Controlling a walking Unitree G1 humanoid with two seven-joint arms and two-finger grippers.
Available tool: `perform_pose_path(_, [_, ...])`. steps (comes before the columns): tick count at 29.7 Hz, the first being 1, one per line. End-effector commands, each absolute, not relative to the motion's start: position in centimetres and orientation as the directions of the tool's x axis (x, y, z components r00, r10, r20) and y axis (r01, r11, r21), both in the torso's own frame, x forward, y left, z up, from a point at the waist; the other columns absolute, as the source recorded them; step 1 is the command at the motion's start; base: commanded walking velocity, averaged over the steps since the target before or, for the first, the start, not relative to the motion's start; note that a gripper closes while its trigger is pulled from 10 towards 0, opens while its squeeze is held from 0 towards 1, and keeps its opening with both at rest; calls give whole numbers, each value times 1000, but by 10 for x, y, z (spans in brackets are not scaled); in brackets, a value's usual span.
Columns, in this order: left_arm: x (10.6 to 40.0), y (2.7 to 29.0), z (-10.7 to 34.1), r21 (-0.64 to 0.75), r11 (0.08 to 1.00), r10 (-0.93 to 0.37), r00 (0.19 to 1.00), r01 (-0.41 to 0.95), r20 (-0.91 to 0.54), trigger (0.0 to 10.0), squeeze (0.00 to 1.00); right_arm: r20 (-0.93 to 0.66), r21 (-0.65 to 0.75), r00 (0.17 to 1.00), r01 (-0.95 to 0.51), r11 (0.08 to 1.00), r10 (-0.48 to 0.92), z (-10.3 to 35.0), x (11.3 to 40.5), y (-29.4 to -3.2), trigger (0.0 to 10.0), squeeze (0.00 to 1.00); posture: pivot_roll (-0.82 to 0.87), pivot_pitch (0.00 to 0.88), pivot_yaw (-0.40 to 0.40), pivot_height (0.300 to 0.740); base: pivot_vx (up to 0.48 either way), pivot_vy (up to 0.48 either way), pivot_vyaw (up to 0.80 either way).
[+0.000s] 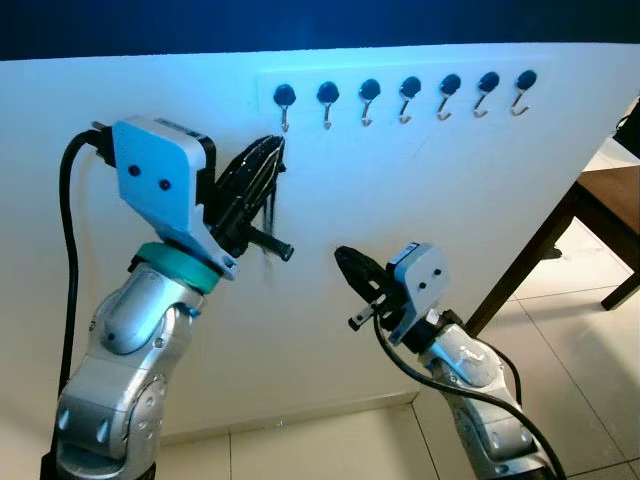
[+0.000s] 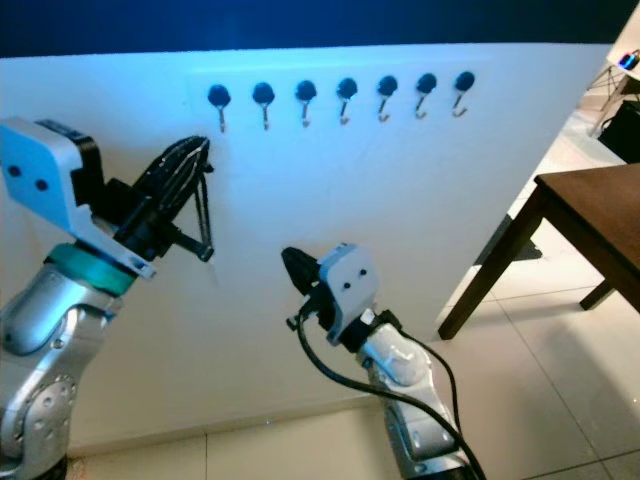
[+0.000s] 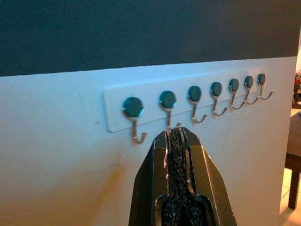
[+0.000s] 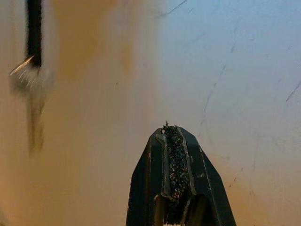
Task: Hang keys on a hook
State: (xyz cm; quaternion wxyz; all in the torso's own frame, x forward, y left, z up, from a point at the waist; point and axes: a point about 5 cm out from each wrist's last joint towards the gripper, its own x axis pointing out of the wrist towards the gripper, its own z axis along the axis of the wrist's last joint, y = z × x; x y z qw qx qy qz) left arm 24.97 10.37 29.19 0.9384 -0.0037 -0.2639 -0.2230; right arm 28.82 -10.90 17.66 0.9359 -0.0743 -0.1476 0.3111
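A white rack with several metal hooks (image 1: 404, 100) is fixed high on the white wall. My left gripper (image 1: 277, 150) is raised just under the two leftmost hooks (image 3: 167, 104), shut on the keys. A sliver of metal shows at its tip (image 3: 172, 127). From it a black strap (image 2: 206, 200) hangs down along the wall. The right wrist view shows that strap with a blurred silver key (image 4: 29, 87) on it. My right gripper (image 1: 342, 256) is lower and to the right, shut with nothing in it, pointing at the wall.
A dark wooden table (image 2: 590, 205) stands to the right, its leg (image 1: 520, 265) close to the wall. Pale floor tiles (image 1: 560, 340) lie below. A dark blue band (image 3: 141, 33) runs along the wall above the rack.
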Motion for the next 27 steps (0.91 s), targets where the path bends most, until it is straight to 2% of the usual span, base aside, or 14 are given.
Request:
perform_pose_path(1, [251,91,304,147,885,-447,717,442,534,10000,0,252,-223,765,-550,805,593,183,291,-107,10000,0,-118,0,41,740,0,0,0])
perform_pose_path(19, [269,91,320,141,918,-382,738,370,556,10000,0,304,-222,780,-501,837,548,197,295,-110,10000,0,-125,13,49,740,0,0,0])
perform_pose_path(27, [286,79,332,116,937,-334,747,330,575,10000,0,314,-217,777,-501,838,546,199,296,-107,10000,0,-120,21,51,740,0,0,0])
